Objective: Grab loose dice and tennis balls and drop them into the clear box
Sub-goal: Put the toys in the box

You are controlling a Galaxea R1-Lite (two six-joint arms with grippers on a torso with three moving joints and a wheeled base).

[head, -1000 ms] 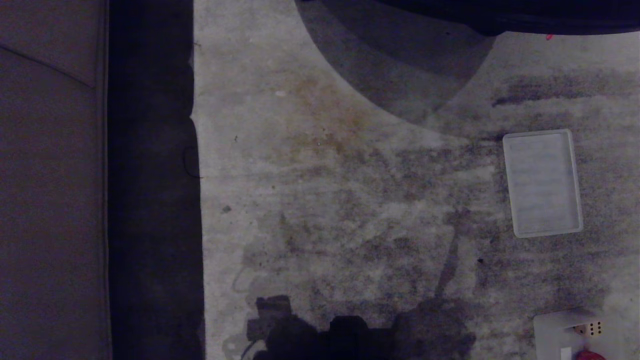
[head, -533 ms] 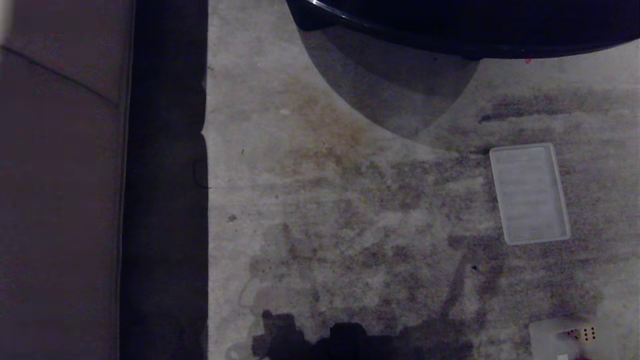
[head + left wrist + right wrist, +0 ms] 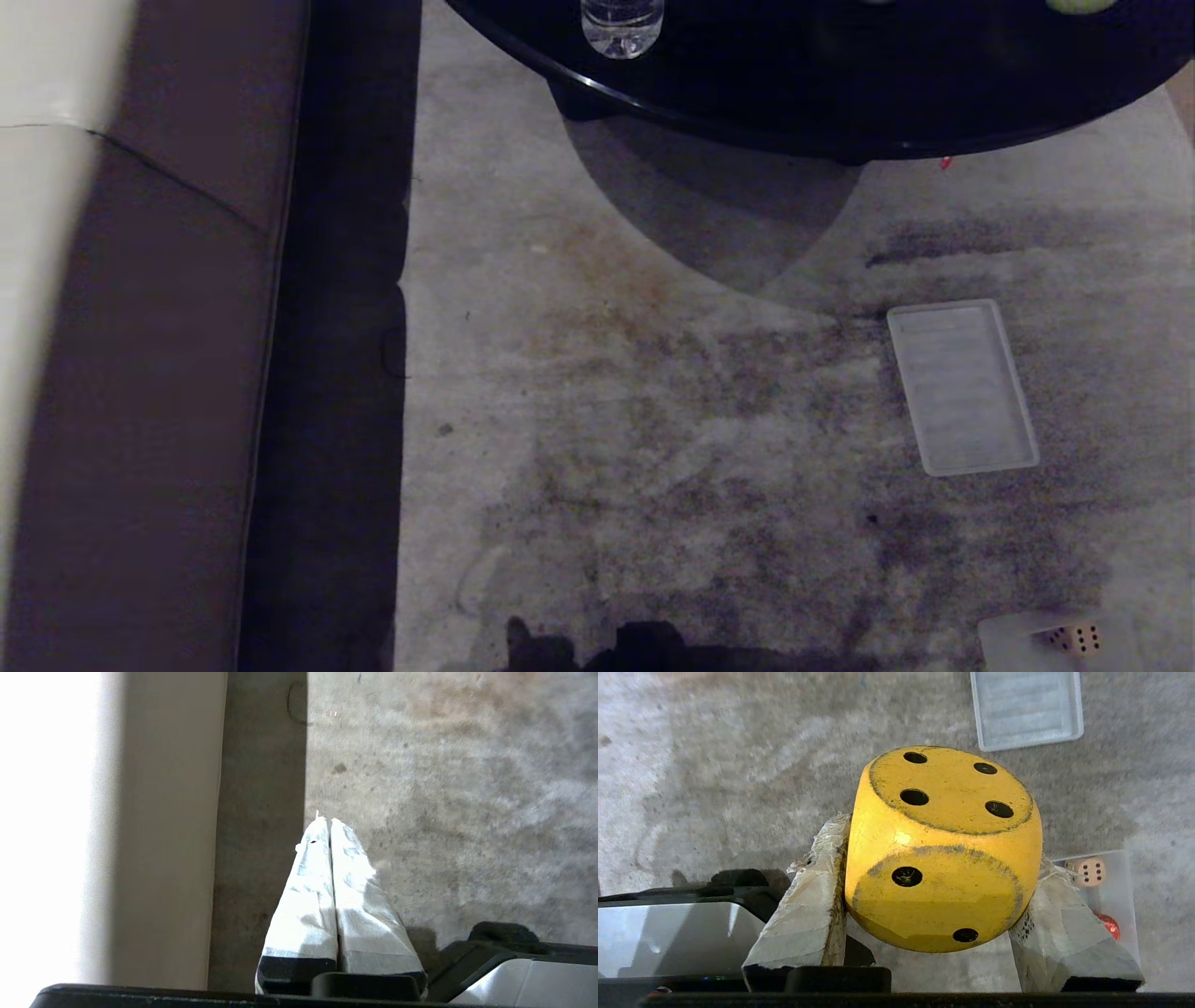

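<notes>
Fingers point(image 3: 808, 905) of the right gripper point(image 3: 924, 896) pinch the yellow die point(image 3: 943, 849) between them, one padded finger pressed to each side, in the middle of the right wrist picture; the die's four-dot face is turned up and away from the camera, with a two-dot face toward it. Behind the die, at the lower right of that picture, the clear box point(image 3: 1122, 896) sits on the carpet point(image 3: 738, 765) with a beige die point(image 3: 1086, 871) and a red die point(image 3: 1110, 925) inside. At the top right of the same picture lies the flat ribbed lid point(image 3: 1027, 709), well apart from the box. In the left wrist picture the left gripper point(image 3: 331, 826) has its white-wrapped fingers point(image 3: 308, 891) pressed together with nothing between them, hanging over the carpet beside a dark strip and the pale side of a sofa point(image 3: 163, 835). In the head picture no arm shows: the lid point(image 3: 962, 387) lies at the right, the box point(image 3: 1008, 639) with the beige die point(image 3: 1078, 638) peeks in at the lower right corner, and a dark round bench point(image 3: 840, 84) fills the top, carrying a glass point(image 3: 621, 23) and, at the upper right edge, a tennis ball point(image 3: 1078, 6).
</notes>
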